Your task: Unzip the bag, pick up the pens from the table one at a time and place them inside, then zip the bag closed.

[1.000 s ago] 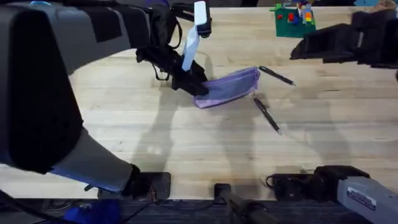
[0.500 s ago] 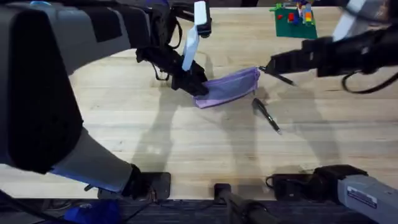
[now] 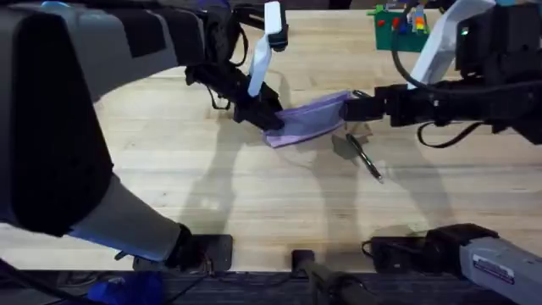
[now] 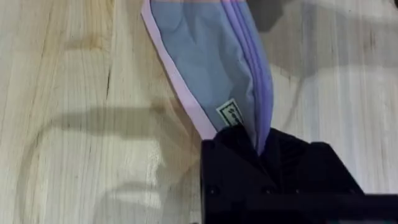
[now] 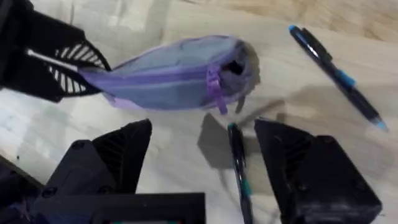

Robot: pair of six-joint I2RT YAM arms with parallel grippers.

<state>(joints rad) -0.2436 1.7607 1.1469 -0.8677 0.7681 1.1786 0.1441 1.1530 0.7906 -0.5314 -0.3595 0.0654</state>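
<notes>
The bag [image 3: 309, 117] is lying on the worktop [image 3: 254, 195], one end pinched in the closed jaws of the left gripper [image 3: 269, 113]; in the left wrist view the lavender fabric [image 4: 211, 68] is seen running straight out from between the black fingers [image 4: 273, 168]. The right gripper [image 3: 354, 108] is held at the opposite end of the bag, its jaws spread wide with nothing between them. In the right wrist view the zipper pull [image 5: 214, 87] is seen just ahead of the open jaws, near the end of the bag facing them, where a small dark gap can be made out.

It is judged that the unzipping is barely begun or not yet begun: most of the zipper line appears closed. Neither pen has been placed inside. One pen [image 5: 239, 165] lies on the worktop between the right jaws, just short of the bag; the other pen [image 5: 336, 78] lies off to one side of the jaws, near the bag's end. Left to be done are the opening of the zipper, both pen placements and the final closing.
</notes>
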